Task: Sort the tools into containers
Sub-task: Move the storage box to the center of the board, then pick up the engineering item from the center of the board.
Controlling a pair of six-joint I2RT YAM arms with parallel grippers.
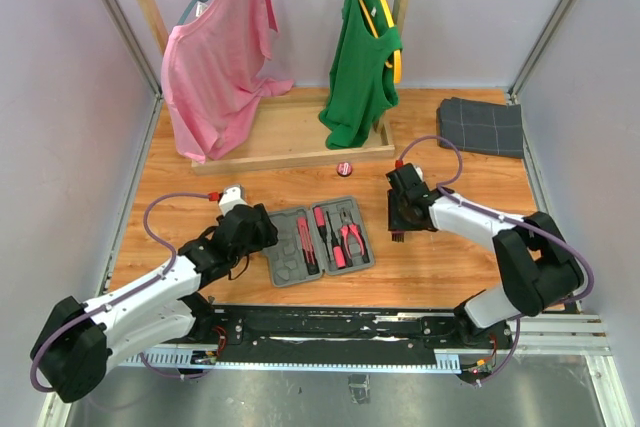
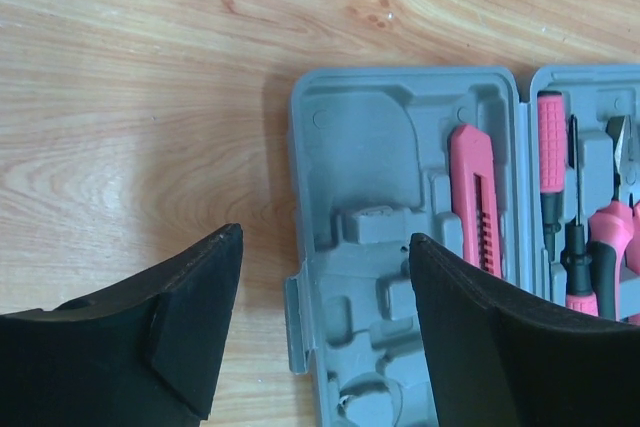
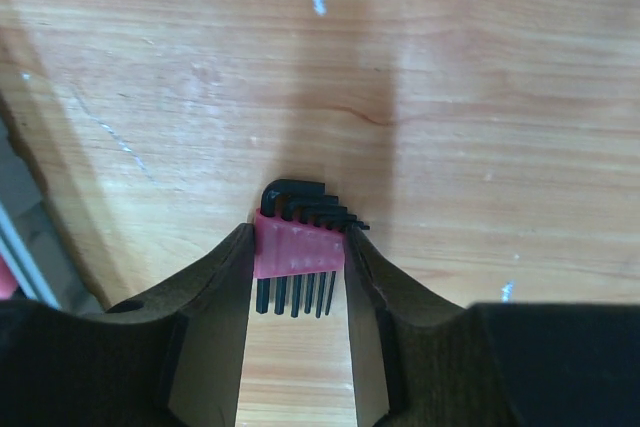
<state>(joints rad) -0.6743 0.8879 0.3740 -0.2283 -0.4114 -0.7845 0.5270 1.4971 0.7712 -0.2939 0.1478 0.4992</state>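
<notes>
Tool case lies open mid-table, part filled: pliers, knife and screwdrivers seated, several recesses bare. Left gripper is wide open and empty over it. Right gripper pinches the hex key set beside the case. I see the red round piece loose behind.

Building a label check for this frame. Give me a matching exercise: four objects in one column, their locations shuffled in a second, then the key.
Things:
1. black hex key set in a red plastic holder
2. long pink utility knife
3. small round red piece
4. dark grey folded cloth with grid lines

Places:
A. far right corner of the wooden table
B. clamped in the right gripper
C. in a recess of the flat grey plastic tool case
D. on the table, just in front of the wooden clothes rack base

Pairs: 1-B, 2-C, 3-D, 4-A
</notes>
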